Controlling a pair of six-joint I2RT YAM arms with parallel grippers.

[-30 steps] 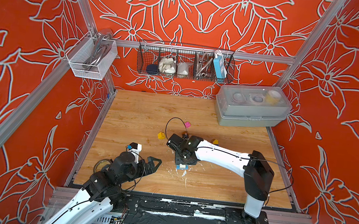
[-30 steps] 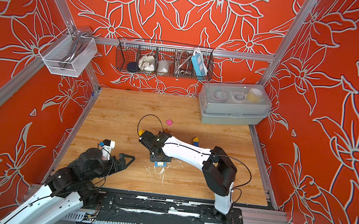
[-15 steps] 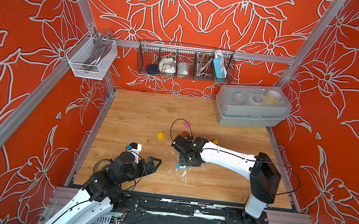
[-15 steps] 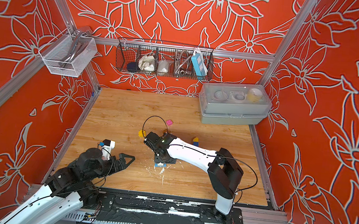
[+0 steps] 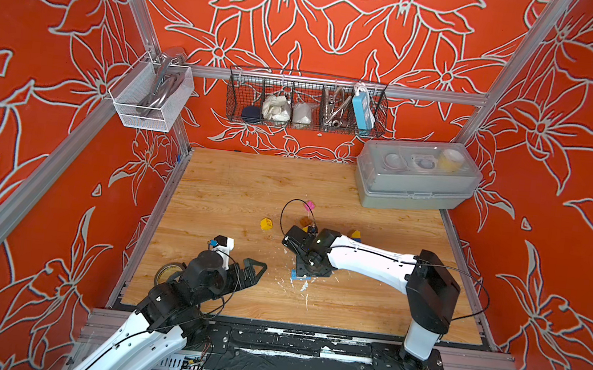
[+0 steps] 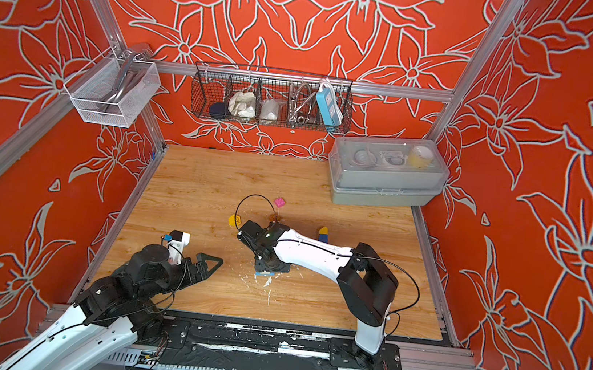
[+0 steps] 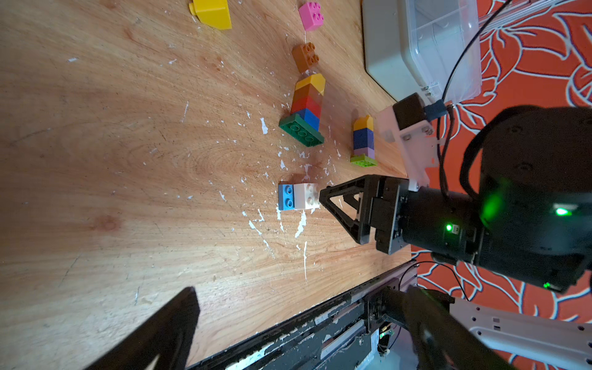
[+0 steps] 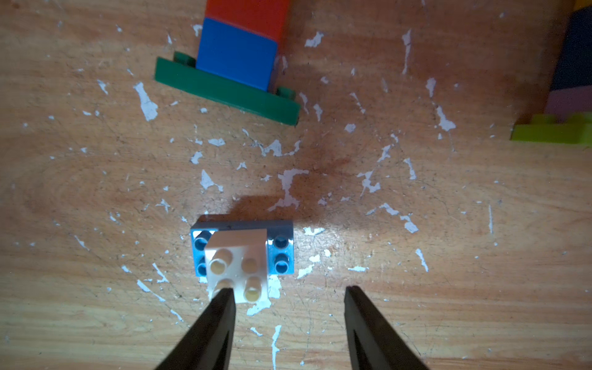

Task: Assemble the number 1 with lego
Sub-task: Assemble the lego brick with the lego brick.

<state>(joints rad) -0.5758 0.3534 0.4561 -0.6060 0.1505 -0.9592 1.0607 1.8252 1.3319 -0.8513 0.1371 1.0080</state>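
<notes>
A white brick (image 8: pixel 237 262) sits slightly askew on a light blue plate (image 8: pixel 282 253) lying flat on the table. My right gripper (image 8: pixel 288 293) hovers just beside it, open, with nothing between its fingers; one fingertip (image 8: pixel 224 298) is at the brick's corner. In both top views the right gripper (image 5: pixel 306 270) (image 6: pixel 270 266) covers most of that plate. A stack of blue, red, brown and yellow on a green plate (image 7: pixel 306 109) lies nearby, and beside it a lime-based stack (image 7: pixel 363 141). My left gripper (image 5: pixel 253 268) (image 7: pixel 302 293) rests wide open and empty at the front left.
Loose yellow (image 5: pixel 266 224), pink (image 5: pixel 309 205) and brown (image 7: pixel 306 56) bricks lie behind the right gripper. A grey lidded box (image 5: pixel 417 180) stands at the back right. A yellow tape measure (image 5: pixel 167 273) lies by the left arm. A wire basket (image 5: pixel 306 101) hangs on the back wall.
The right arm has shifted slightly toward the front over the white brick, and its jaws have narrowed a little. The left arm has not moved.
</notes>
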